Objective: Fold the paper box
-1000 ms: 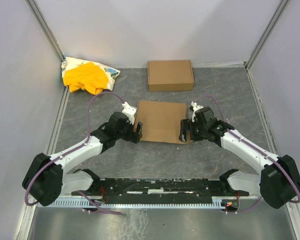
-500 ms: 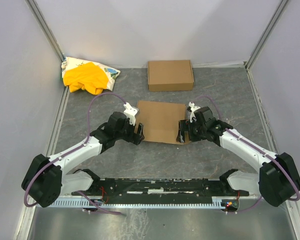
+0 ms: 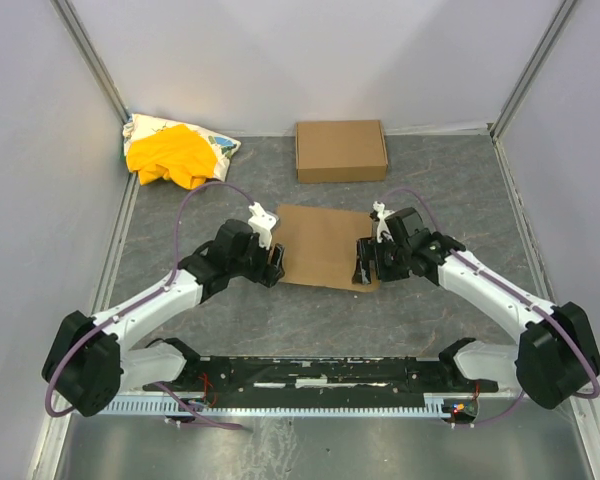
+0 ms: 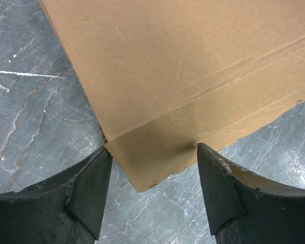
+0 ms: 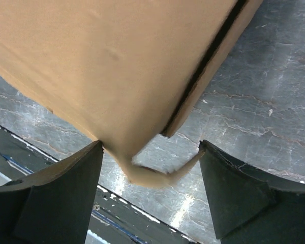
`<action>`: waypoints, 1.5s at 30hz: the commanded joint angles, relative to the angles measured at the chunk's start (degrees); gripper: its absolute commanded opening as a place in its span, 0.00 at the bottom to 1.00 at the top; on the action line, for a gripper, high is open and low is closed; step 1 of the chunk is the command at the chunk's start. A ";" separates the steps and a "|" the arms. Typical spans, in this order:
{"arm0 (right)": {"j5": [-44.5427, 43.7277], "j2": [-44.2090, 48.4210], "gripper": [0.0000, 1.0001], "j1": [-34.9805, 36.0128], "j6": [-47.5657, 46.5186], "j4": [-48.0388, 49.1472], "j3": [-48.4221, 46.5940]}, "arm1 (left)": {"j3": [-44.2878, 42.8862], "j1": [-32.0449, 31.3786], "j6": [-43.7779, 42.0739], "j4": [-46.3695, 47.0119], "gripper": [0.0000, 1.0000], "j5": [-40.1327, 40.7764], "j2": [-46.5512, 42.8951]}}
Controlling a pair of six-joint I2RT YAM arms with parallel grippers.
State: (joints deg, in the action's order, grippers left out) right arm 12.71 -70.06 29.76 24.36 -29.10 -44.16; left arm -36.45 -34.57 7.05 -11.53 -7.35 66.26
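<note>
The left gripper (image 4: 152, 155) stands released, its jaws astride the near left corner of the paper box (image 3: 325, 242), which lies flat on the table (image 3: 450, 190) between both arms. The right gripper (image 5: 150, 150) is likewise unclenched around the near right corner, where a tab (image 5: 157, 178) curls loose. If either claw closes off-centre, it could crumple a corner or skew the box.

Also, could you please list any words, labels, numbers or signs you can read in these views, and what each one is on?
None can be read. The paper box and the other carton are plain brown, and the cloth bundle shows only a patterned print, no legible text.
</note>
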 commanded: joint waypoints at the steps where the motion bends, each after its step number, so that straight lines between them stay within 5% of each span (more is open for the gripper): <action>1: 2.34 -2.00 0.82 0.44 1.34 -0.66 -4.39 | -5.14 -0.57 -2.28 -1.92 0.71 -3.12 0.94; 11: 1.39 -4.19 0.81 0.40 1.68 -6.49 -7.86 | -13.70 -0.51 -3.03 -11.86 0.59 -5.61 7.70; 16: -9.35 1.04 0.99 0.47 1.20 -10.02 -8.16 | -13.17 -0.50 -3.03 -11.48 0.58 -3.60 5.90; 21: -13.22 7.52 0.99 0.46 2.04 -11.78 -7.33 | -12.67 -0.48 -2.51 -11.07 0.57 -3.13 4.65; 37: -4.05 12.70 0.99 2.01 4.84 -12.67 -2.10 | -15.69 -0.47 -1.45 -15.76 0.57 -2.72 4.39; 45: -7.35 10.59 0.99 5.98 7.62 -9.49 0.79 | -12.68 -0.42 -0.95 -12.84 0.58 -3.12 4.93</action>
State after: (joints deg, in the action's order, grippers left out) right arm 7.01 -58.24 34.63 30.02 -42.65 -43.77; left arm -50.22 -34.85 6.92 -26.74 -10.44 71.79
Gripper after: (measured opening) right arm 0.990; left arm 0.579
